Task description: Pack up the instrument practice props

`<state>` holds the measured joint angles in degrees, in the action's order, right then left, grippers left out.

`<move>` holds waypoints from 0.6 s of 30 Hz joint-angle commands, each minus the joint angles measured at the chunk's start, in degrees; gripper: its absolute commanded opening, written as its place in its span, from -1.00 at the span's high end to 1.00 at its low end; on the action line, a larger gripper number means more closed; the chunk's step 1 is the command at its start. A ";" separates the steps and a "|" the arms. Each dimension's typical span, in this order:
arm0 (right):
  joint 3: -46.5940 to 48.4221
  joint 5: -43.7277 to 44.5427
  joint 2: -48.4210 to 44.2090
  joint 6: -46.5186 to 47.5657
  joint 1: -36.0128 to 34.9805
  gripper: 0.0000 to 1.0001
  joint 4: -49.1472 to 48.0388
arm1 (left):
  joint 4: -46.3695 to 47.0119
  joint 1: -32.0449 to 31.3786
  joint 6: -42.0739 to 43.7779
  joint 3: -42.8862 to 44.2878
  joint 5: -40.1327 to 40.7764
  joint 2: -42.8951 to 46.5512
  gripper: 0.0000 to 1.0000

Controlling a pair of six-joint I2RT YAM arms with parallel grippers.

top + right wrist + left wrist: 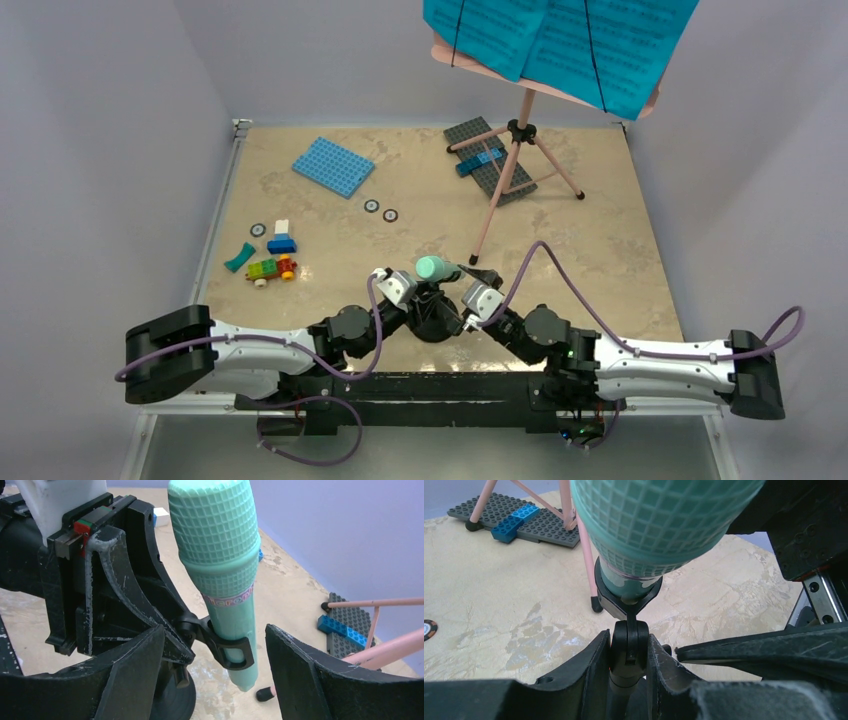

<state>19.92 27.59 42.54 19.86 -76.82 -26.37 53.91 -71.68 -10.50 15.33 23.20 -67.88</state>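
Nearest me, both arms lie folded along the near edge of the table (600, 260), upper links flung outward and forearms bent back in so the wrists meet at the middle; the left gripper (626, 652) is clamped on the jointed neck of the black mic stand (239, 656), a finger pressed to each side of it; the right gripper (215, 630) stands apart, its fingers flanking the handle of the mint-green microphone (217, 555) with a gap on both sides, touching nothing that I can see. The microphone sits in the stand's clip between the two wrists; its long axis is close to upright, gridded head up and leaning a little to the left, tail poking down through the ring; the stand's round base rests on the table beneath.

Just beyond, the near foot of the pink music stand (497, 190) lands close by the right wrist, so room is tight there; bare tabletop runs out toward the right wall. Farther out, one rear foot rests on a grey baseplate (478, 128) carrying blue bricks (480, 162); a blue baseplate (333, 166) and loose small bricks (270, 255) sit to the left; walls close in the left, right and far sides. Highest and farthest, the cyan sheet-music pages (600, 45) lie spread on the stand's board.
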 commanded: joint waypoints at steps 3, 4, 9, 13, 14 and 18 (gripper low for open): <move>3.47 2.41 3.73 5.67 0.40 -0.52 -11.94 | -11.22 -0.57 -4.26 -0.81 -3.49 -0.30 1.00; 3.52 2.27 4.11 5.59 0.62 -0.51 -12.48 | -11.34 -0.57 -4.26 -0.83 -3.60 -0.25 1.00; 3.85 1.46 6.20 5.96 3.02 -0.45 -15.07 | -11.44 -0.82 -4.19 -0.90 -3.78 -0.29 1.00; 5.27 -1.15 8.03 4.88 6.49 -0.32 -13.66 | -11.37 -0.96 -3.92 -0.62 -4.03 -0.29 1.00; 5.43 -1.71 8.40 4.85 6.96 -0.30 -13.72 | -11.37 -0.99 -3.85 -0.53 -4.08 -0.27 1.00; 5.92 -3.68 9.87 4.95 7.60 -0.26 -13.32 | -11.37 -1.18 -3.82 -0.40 -4.58 -0.29 1.00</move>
<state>22.61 24.32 51.57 24.47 -70.74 -36.60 51.35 -71.68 -10.50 15.90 22.74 -66.89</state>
